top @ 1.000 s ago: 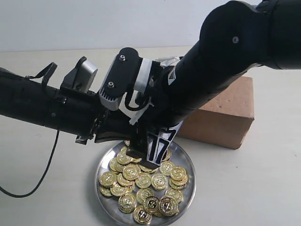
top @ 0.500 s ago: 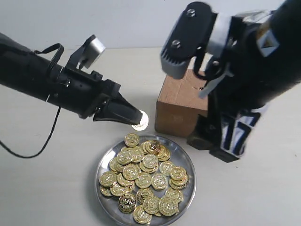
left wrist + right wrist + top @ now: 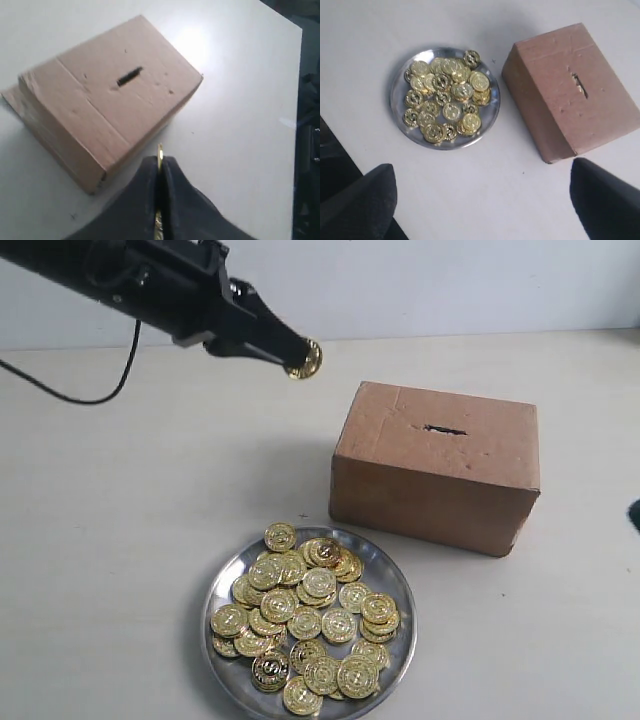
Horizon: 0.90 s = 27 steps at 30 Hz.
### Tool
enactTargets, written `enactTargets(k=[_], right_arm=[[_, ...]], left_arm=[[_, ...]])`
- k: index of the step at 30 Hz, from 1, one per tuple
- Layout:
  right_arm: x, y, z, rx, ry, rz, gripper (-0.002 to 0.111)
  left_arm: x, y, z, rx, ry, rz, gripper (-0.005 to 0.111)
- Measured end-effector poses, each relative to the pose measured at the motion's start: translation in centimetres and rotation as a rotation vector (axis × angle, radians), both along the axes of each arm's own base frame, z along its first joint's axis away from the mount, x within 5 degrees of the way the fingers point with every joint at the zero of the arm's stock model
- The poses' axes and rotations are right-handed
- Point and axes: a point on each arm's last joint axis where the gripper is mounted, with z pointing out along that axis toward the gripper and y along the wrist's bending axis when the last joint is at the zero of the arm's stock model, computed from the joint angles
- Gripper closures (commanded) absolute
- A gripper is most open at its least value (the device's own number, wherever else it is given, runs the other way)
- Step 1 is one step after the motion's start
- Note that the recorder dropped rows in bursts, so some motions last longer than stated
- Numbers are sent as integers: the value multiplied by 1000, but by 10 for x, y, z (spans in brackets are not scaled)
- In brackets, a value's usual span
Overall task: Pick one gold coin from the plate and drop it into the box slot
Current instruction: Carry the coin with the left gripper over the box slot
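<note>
My left gripper [image 3: 298,359] hangs high at the upper left, shut on one gold coin [image 3: 305,358]; the left wrist view shows the coin [image 3: 160,152] edge-on between the black fingers, short of the box [image 3: 107,112]. The brown cardboard box [image 3: 435,465] stands right of centre with its dark slot [image 3: 444,428] on top. The round silver plate [image 3: 228,680] lies in front of it, heaped with several gold coins [image 3: 305,615]. My right gripper [image 3: 482,192] is open and empty, high above the plate [image 3: 400,85] and box [image 3: 567,90]; it is out of the exterior view.
The table is a pale flat surface. A black cable [image 3: 70,395] trails from the left arm at the upper left. A small dark shape [image 3: 634,515] shows at the exterior view's right edge.
The left gripper has risen from the plate up and back with a coin pinched in it. The right arm has pulled away to the right, out of the exterior view.
</note>
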Motion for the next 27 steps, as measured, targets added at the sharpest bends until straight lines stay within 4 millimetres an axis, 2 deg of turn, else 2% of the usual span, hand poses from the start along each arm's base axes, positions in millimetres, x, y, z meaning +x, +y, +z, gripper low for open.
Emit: enactTargets(k=[5, 9, 14, 19, 23, 27], right_arm=[[-26, -18, 11, 90, -70, 4, 20], [-40, -28, 16, 132, -114, 6, 20], [-49, -35, 18, 158, -141, 9, 20], [-53, -37, 18, 174, -141, 15, 20], [-55, -34, 18, 205, -116, 33, 20], [-57, -32, 19, 223, -102, 45, 20]], left_arm=[[11, -6, 28, 31, -215, -41, 107], [18, -28, 38, 101, -367, -105, 107], [20, -70, 32, 152, -514, -265, 107], [24, -111, 26, 142, -605, -340, 107], [33, -128, 16, 165, -651, -386, 107], [40, -135, -3, 214, -673, -495, 107]])
